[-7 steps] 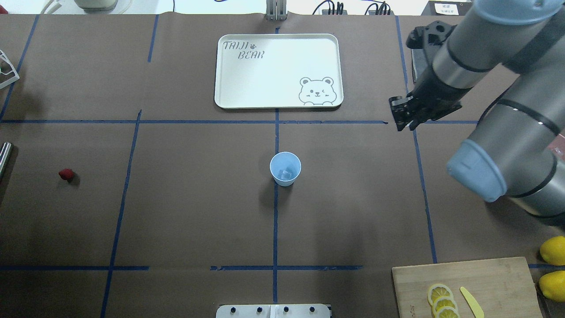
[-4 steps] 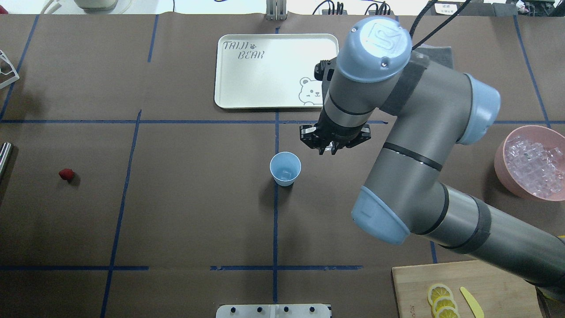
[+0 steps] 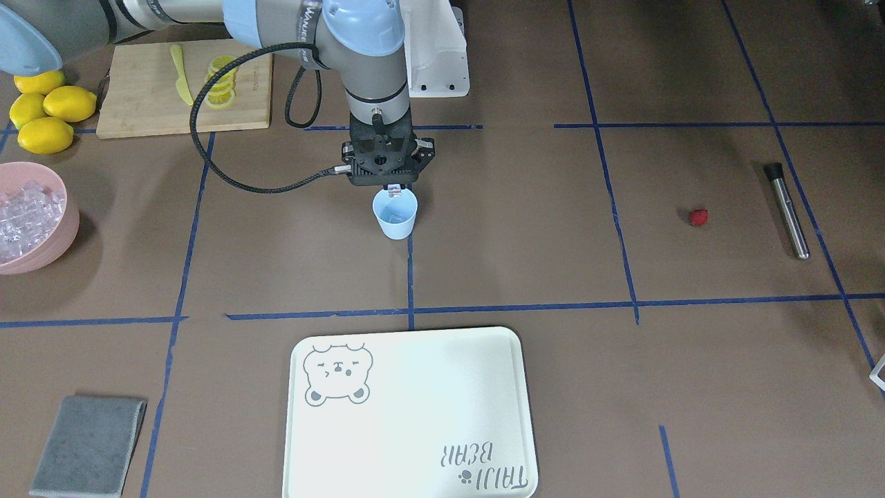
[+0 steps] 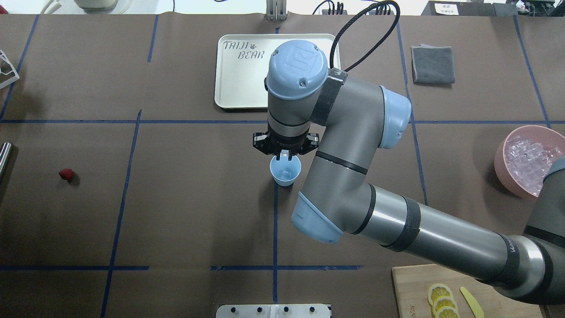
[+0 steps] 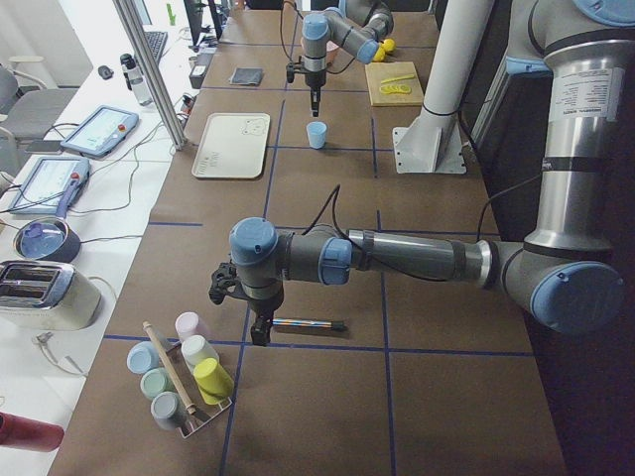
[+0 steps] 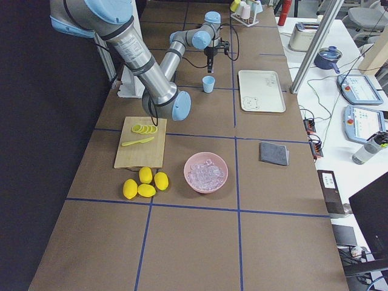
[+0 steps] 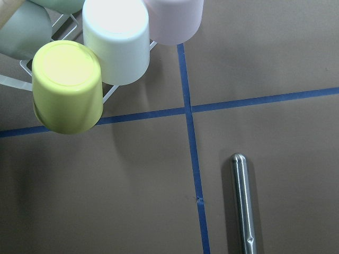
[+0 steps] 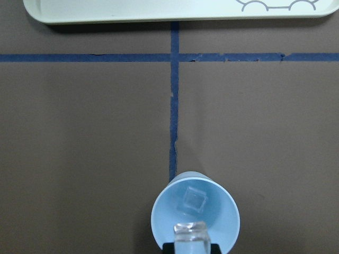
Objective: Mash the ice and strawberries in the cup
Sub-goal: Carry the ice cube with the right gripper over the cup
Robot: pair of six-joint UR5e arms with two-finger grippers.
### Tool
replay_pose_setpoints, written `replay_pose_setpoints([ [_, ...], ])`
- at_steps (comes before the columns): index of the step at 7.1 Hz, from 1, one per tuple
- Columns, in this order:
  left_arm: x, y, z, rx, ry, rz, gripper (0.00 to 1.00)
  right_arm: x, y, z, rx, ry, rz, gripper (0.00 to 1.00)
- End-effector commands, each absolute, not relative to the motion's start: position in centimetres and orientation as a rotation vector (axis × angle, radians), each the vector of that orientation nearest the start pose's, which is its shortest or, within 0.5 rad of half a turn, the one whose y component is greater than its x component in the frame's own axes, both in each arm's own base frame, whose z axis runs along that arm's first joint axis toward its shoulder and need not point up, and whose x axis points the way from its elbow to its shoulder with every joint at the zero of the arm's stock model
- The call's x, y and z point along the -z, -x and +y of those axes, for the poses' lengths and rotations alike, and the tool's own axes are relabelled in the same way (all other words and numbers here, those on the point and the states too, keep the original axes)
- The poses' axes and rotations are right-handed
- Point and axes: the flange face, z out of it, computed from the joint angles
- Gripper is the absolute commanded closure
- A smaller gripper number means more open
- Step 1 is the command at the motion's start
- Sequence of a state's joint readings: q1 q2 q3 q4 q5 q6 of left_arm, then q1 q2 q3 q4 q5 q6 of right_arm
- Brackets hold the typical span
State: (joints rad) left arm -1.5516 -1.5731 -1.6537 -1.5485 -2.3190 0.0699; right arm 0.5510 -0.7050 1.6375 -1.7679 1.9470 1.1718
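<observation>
The light blue cup (image 4: 285, 173) stands upright at the table's middle, and one ice cube (image 8: 194, 199) lies on its bottom. My right gripper (image 4: 284, 154) hangs just above the cup's rim (image 3: 395, 207), shut on another clear ice cube (image 8: 190, 234). The strawberry (image 4: 66, 174) lies alone on the table far to the left, also visible from the front (image 3: 699, 217). My left gripper (image 5: 260, 332) shows only in the exterior left view, hovering by a steel rod (image 7: 243, 206). Whether it is open or shut I cannot tell.
A pink bowl (image 4: 501, 161) full of ice sits at the right edge. A white tray (image 4: 238, 75) lies behind the cup. A cutting board (image 3: 138, 90) with lemon slices, lemons (image 3: 48, 111), a grey cloth (image 4: 432, 65) and a cup rack (image 7: 90, 69) ring the table.
My right arm swung left from the table's right side to just over the cup, carrying an ice cube. The cup and strawberry stayed put.
</observation>
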Motion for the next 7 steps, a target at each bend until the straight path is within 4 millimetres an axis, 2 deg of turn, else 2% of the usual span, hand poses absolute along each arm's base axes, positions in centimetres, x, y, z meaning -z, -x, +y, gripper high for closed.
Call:
replay_pose_setpoints([
  [1,-62.4,5.6,-49.7,-0.108,-0.075,0.747,0.00,-13.7,56.1,-45.2,-0.003,-0.023,-0.782,1.00],
  [2,-62.1,5.5,-50.0,-0.112,-0.080,0.747,0.00,-14.0,56.6,-44.8,0.004,-0.018,-0.779,1.00],
  [3,-62.5,4.5,-50.1,-0.123,-0.060,0.744,0.00,-14.5,57.1,-44.6,0.006,-0.011,-0.770,1.00],
  [5,-62.8,4.7,-50.1,-0.122,-0.058,0.695,0.00,-14.7,57.2,-44.4,0.012,0.001,-0.769,0.97],
  [6,-63.2,4.7,-49.7,-0.127,-0.056,0.699,0.00,-14.5,57.2,-44.4,0.010,0.002,-0.772,0.84],
  [7,-63.3,4.7,-49.6,-0.127,-0.055,0.701,0.00,-14.5,57.1,-44.4,0.007,0.005,-0.773,0.62],
])
